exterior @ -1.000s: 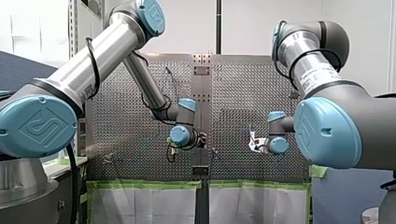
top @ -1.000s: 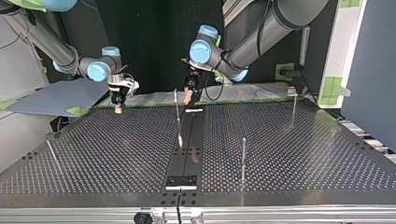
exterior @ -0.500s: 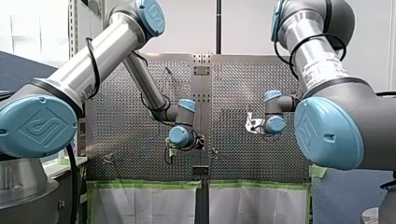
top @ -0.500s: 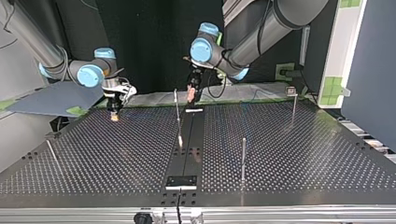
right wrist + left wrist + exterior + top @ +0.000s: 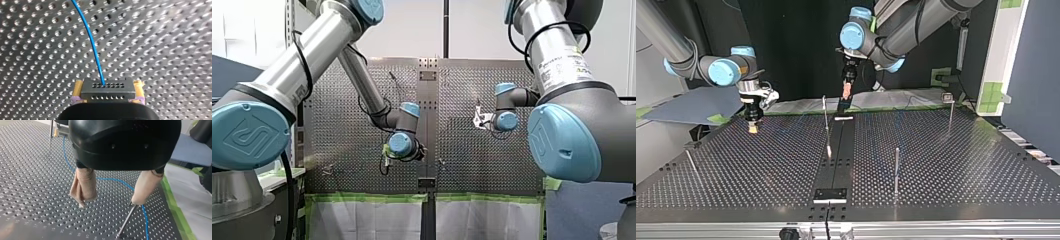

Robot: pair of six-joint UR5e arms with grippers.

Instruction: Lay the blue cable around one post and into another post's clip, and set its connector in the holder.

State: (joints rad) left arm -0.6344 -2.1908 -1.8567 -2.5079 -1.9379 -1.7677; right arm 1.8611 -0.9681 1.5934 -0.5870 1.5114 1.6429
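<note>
In the right wrist view my right gripper (image 5: 107,101) is shut with its yellow pads on a grey connector (image 5: 107,89). The blue cable (image 5: 92,42) leaves the connector and runs ahead over the perforated plate. In the top view that gripper (image 5: 752,128) hangs just over the table at the far left. My left gripper (image 5: 108,202) stands open, its beige pads (image 5: 83,186) apart and nothing between them. Under it the blue cable (image 5: 113,180) curves past a thin metal post (image 5: 126,220). In the top view this gripper (image 5: 846,94) hovers above the far middle of the table.
Thin posts stand on the table (image 5: 946,165) in the top view: one at the middle (image 5: 825,114), one nearer (image 5: 896,169), one far right (image 5: 950,116), one at the left (image 5: 690,160). A black holder plate (image 5: 831,194) sits at the near edge. Green tape (image 5: 175,207) lines the table's border.
My right gripper has carried the connector leftward in the top view. My left gripper has risen slightly, still open.
</note>
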